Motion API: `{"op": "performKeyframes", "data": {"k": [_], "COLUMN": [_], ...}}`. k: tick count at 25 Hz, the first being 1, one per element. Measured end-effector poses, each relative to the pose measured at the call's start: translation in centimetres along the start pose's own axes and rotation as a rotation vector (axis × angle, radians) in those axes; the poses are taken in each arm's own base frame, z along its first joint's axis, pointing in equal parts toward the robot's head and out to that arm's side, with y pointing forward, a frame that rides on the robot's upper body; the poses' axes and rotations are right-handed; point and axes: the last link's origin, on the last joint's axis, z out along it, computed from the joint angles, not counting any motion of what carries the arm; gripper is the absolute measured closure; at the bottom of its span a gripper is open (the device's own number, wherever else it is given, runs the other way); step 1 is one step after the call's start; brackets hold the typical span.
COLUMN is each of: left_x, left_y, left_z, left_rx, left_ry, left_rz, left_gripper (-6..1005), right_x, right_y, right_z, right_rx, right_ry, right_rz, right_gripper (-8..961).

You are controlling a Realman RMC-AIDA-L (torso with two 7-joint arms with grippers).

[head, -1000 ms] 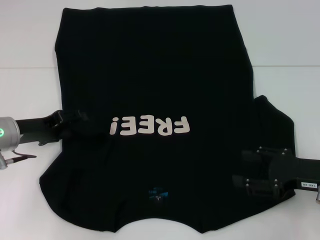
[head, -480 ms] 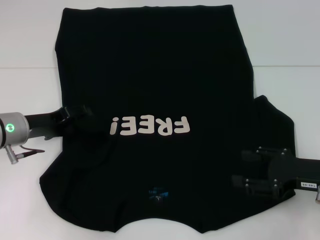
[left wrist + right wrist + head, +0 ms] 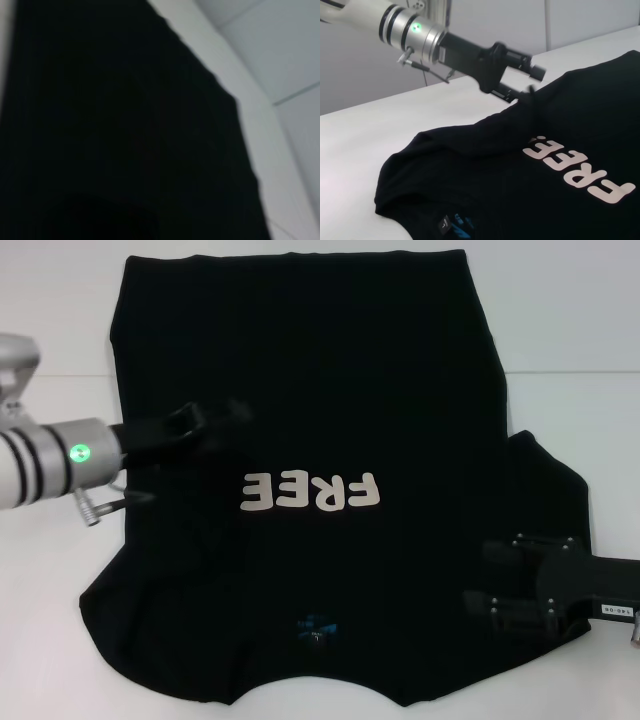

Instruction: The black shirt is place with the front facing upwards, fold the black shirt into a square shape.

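Note:
The black shirt [image 3: 330,370] lies front up on the white table, its cream "FREE" lettering [image 3: 312,492] near the middle and a small blue mark [image 3: 315,626] by the collar. My left gripper [image 3: 218,420] hangs above the shirt's left part, open and holding nothing, over cloth that rises in a peak and folds inward. From the right wrist view the left gripper [image 3: 529,86] shows with black cloth below it. My right gripper [image 3: 477,577] rests over the right sleeve [image 3: 550,490], fingers apart and holding nothing. Black cloth [image 3: 125,140] fills the left wrist view.
The white table [image 3: 560,310] shows around the shirt on the left, right and far side. A seam line [image 3: 570,373] crosses the table behind the right sleeve. A wall [image 3: 495,20] stands behind the table in the right wrist view.
My left gripper has lifted and moved rightward and farther over the shirt; the fold now covers the "!" of the lettering. The right arm has not moved.

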Motion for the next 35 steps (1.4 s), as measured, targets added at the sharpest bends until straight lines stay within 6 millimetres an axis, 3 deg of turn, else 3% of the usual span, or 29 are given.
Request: {"op": "performKeyframes", "data": {"k": [6,13,19,24,29,35], "left_x": [-1.0,-2.7,-4.4,-6.6,-7.4,-7.5], "left_y": [1.7,-0.3,-1.7,-1.0,-0.5,0.0], "left_z": [0.6,-3.4,-6.8,-8.3,-8.2,-7.7], "left_rx": [-0.086,-0.196,-0.280,-0.437,-0.477,-0.484], "left_ry": [-0.050,-0.093,-0.092,-0.125,-0.169,-0.210], "left_rz": [0.063,0.302,0.510,0.778,0.906,0.960], "left_gripper": [233,234,234,234,230,228], "right_x": [0.1,0.4,0.3,-0.2,-1.0,-2.6], "right_y": [-0.1,-0.7,-3.1,-5.5,-7.2,-8.5], "right_z": [-0.1,-0.4,-2.8,-5.5,-7.6,-8.6], "right_rx": [0.011,0.057,0.178,0.294,0.407,0.512], "right_ry": [-0.001,0.004,-0.002,0.024,0.110,0.234], "right_rz": [0.004,0.049,0.270,0.507,0.689,0.919], "right_gripper": [177,177,176,177,177,176]}}
